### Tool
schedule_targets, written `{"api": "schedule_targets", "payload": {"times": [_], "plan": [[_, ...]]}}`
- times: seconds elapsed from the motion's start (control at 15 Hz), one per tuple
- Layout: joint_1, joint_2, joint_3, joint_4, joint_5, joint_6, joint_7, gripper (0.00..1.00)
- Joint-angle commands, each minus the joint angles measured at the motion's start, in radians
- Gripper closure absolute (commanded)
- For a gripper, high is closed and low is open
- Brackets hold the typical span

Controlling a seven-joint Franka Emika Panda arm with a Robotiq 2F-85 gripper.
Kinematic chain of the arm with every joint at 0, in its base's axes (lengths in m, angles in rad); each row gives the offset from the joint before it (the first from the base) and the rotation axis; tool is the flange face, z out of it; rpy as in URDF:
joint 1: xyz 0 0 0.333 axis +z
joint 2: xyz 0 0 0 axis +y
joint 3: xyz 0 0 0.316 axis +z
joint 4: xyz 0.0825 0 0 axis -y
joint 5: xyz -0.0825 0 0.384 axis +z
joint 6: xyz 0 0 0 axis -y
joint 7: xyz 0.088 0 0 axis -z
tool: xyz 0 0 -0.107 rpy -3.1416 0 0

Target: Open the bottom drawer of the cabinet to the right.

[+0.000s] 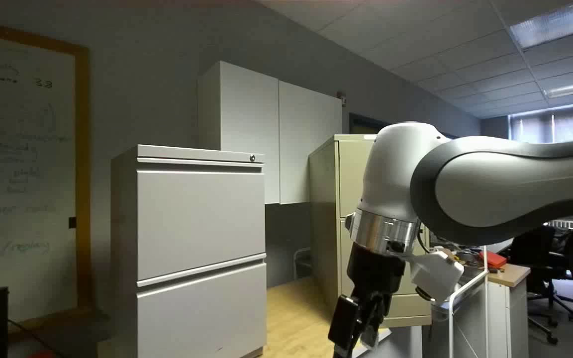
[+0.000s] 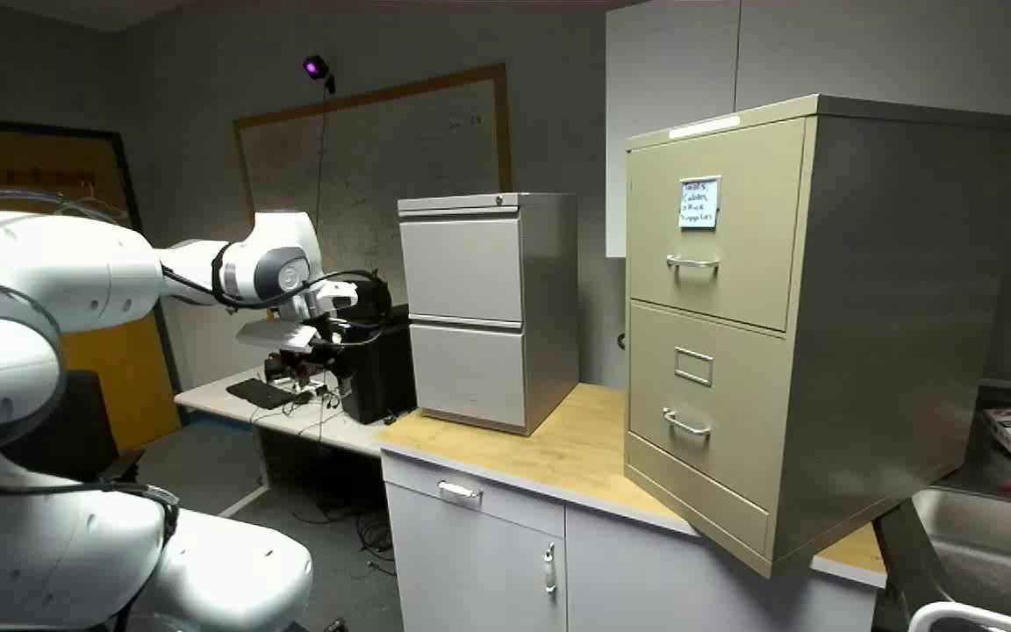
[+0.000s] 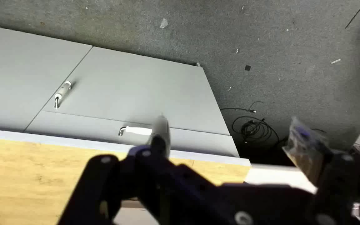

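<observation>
A white robot arm (image 2: 84, 272) reaches in from the left in an exterior view, with a black gripper (image 3: 230, 134) hanging at its end. The wrist view shows the gripper's two fingers (image 3: 161, 129), blurred, standing well apart, a wide gap between them. Beyond them lie the edge of a wooden counter (image 2: 576, 430), pale cupboard doors (image 3: 142, 90) below it, and grey carpet (image 3: 277, 62) with a coil of black cable (image 3: 252, 129). The bottom drawer (image 2: 716, 399) is the lower of two in a tan metal cabinet (image 2: 830, 333), standing near the counter's right-hand end in an exterior view, one corner jutting past the edge. The drawer is closed, its front flush with the cabinet, and bears a metal label frame (image 2: 693, 352) above a silver handle (image 2: 686, 425). The gripper is well apart from it. The top drawer (image 2: 751, 241) carries a handwritten card (image 2: 699, 203). Farther left on the counter stands a grey cabinet (image 2: 470, 263).
</observation>
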State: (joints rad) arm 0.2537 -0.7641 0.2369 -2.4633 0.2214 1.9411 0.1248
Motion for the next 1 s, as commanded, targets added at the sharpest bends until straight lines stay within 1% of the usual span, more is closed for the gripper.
{"api": "schedule_targets", "payload": {"times": [0.0,0.67,0.93], "plan": [[-0.003,0.000,0.002,0.004,0.002,-0.003,-0.001,0.00],[-0.003,-0.001,0.002,0.004,0.002,-0.003,-0.001,0.00],[-0.022,0.020,0.004,0.002,0.001,0.065,0.015,0.00]]}}
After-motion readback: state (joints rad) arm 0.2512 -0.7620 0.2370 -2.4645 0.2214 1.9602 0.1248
